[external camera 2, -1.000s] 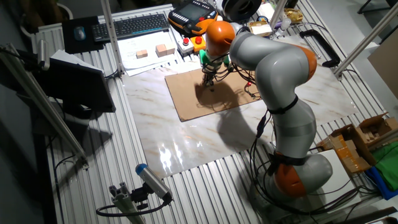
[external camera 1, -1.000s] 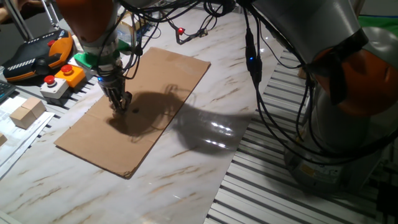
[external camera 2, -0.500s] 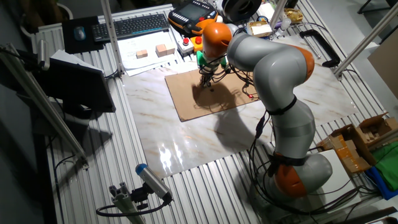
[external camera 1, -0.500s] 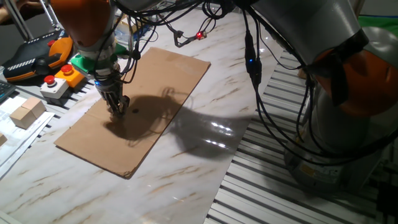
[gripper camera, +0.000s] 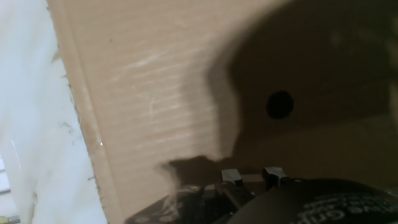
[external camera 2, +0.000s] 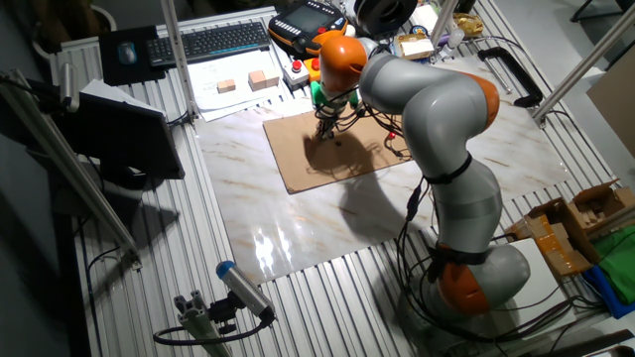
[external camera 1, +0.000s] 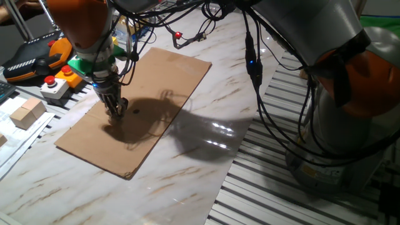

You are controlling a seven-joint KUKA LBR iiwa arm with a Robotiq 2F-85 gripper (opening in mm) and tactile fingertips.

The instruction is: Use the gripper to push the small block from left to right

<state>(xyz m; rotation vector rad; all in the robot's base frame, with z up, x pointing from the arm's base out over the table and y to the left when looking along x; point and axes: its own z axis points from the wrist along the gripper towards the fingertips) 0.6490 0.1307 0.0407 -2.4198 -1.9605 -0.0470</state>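
flat corrugated cardboard sheet (external camera 1: 150, 94) on glossy marble; thin-fingered gripper (external camera 1: 115, 111) tips slightly apart.

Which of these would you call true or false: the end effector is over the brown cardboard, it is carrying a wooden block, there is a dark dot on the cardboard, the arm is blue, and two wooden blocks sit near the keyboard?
1. The end effector is down over the cardboard sheet. True.
2. It carries a wooden block. False: nothing shows between its fingers.
3. A small dark spot marks the cardboard. True.
4. The arm is blue. False: it is grey with orange joints.
5. Two wooden blocks sit on paper near the keyboard. True.
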